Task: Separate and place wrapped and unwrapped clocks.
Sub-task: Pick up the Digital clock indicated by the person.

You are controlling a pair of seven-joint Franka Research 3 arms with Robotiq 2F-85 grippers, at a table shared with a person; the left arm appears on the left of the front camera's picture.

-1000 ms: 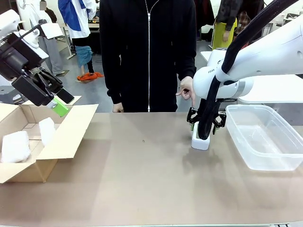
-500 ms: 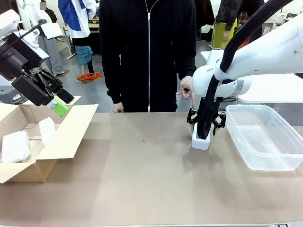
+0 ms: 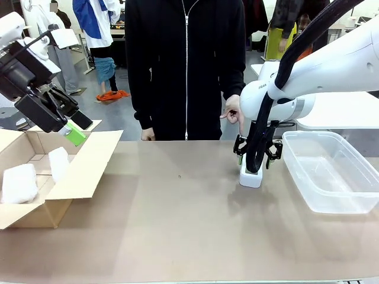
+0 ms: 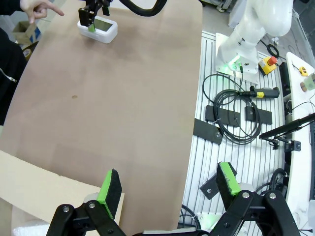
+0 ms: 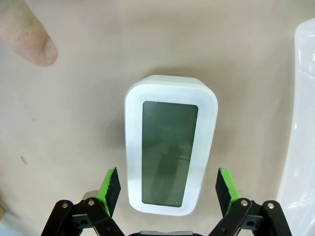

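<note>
A robot lab: white robot arms (image 3: 331, 65) work at a brown table (image 3: 189, 225), with cables (image 4: 231, 118) and a red stop button (image 4: 270, 60) beside it (more people stand behind).

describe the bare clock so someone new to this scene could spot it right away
Start at the clear plastic tub on the table's right side. Just left of it, under the right gripper with its jaws open on either side, lies the bare clock. Unlike the bubble-wrapped bundles in the cardboard box, it is smooth white with a greenish-grey screen.
</note>
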